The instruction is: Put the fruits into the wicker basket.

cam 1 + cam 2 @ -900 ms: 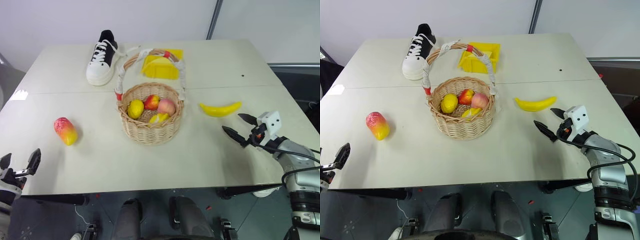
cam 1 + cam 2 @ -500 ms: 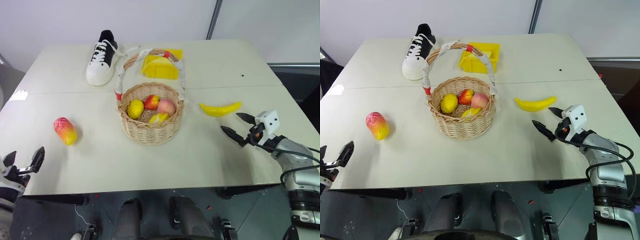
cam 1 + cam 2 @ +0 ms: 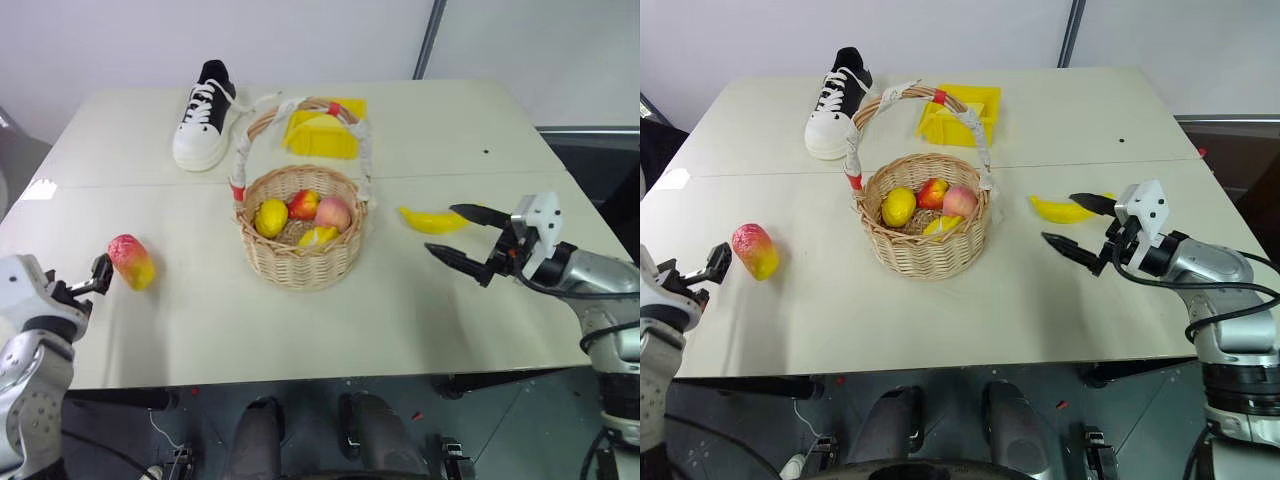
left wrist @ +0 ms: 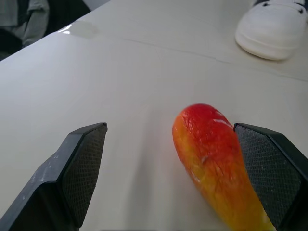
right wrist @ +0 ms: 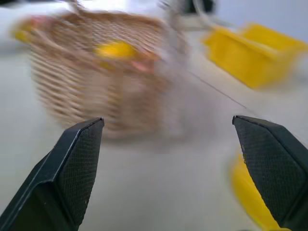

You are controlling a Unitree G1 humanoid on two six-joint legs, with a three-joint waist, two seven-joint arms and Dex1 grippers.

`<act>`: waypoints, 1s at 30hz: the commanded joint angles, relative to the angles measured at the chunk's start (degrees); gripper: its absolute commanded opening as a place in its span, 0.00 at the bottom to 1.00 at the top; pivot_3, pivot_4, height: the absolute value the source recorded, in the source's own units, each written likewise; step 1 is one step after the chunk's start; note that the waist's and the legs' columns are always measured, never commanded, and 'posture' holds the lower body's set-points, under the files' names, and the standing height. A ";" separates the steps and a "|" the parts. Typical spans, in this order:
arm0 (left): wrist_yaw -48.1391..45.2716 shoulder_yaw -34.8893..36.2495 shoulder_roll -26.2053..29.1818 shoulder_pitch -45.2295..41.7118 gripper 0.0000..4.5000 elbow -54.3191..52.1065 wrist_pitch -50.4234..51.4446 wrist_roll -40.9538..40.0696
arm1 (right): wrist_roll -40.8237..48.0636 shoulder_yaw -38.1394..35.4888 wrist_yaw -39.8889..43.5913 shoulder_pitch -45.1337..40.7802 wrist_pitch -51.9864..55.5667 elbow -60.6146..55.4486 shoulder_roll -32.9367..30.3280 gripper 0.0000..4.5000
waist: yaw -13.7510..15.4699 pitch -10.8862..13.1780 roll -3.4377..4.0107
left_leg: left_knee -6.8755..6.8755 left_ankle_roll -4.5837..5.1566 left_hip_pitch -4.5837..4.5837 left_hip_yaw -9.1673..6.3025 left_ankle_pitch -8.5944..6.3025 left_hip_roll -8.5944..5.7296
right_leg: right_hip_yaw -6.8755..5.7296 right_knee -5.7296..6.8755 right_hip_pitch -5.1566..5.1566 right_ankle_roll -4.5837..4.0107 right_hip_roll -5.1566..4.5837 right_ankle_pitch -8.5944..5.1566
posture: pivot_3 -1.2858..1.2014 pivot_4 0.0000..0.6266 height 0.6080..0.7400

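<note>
Your open left gripper [image 4: 168,178] has just moved up to the mango [image 4: 216,163] left of the basket [image 3: 300,255]; your open right gripper [image 3: 458,232] now nears the banana [image 3: 430,222].

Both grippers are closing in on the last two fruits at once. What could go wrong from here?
1. The left gripper is open, but the mango lies off-centre against one finger; closing now may push or roll it away.
2. The right gripper is open beside the banana, which lies flat and curved and may skid if nudged.
3. The basket's tall handle arches over it; a carrying arm might snag it.
</note>
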 commanded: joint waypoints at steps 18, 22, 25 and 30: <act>15.86 -4.56 -1.33 -19.88 1.00 -0.32 31.34 4.08 | 5.53 17.85 -2.96 -11.26 5.85 -19.52 10.16 0.99 | 0.05 -0.04 -0.15 | 0.02 0.00 -0.05 -0.06 0.00 -0.03 | -0.04 -0.02 0.02 -0.03 -0.01 0.19 | 0.52 0.24 1.00; 16.55 -3.67 -3.16 -22.20 1.00 0.31 35.25 6.10 | 4.05 18.38 -2.27 -9.73 4.02 -19.00 10.51 0.99 | 0.15 -0.05 -0.16 | 0.02 -0.01 -0.04 -0.06 0.00 -0.03 | -0.04 -0.01 0.02 -0.02 -0.01 0.19 | 0.52 0.24 1.00; 15.59 -3.66 -4.14 -23.31 0.95 2.03 35.67 7.43 | 3.07 18.53 -1.82 -8.70 2.32 -18.74 10.67 1.00 | 0.20 -0.05 -0.16 | 0.02 -0.01 -0.05 -0.06 0.00 -0.04 | -0.05 -0.01 0.02 -0.03 -0.01 0.19 | 0.52 0.24 1.00; 14.29 -4.19 -4.51 -24.11 0.52 3.83 33.80 10.43 | 2.25 18.57 -1.59 -7.30 1.01 -19.05 10.71 1.00 | 0.08 -0.05 -0.17 | 0.01 -0.01 -0.03 -0.07 0.00 -0.04 | -0.04 -0.01 0.02 -0.03 -0.01 0.19 | 0.52 0.24 1.00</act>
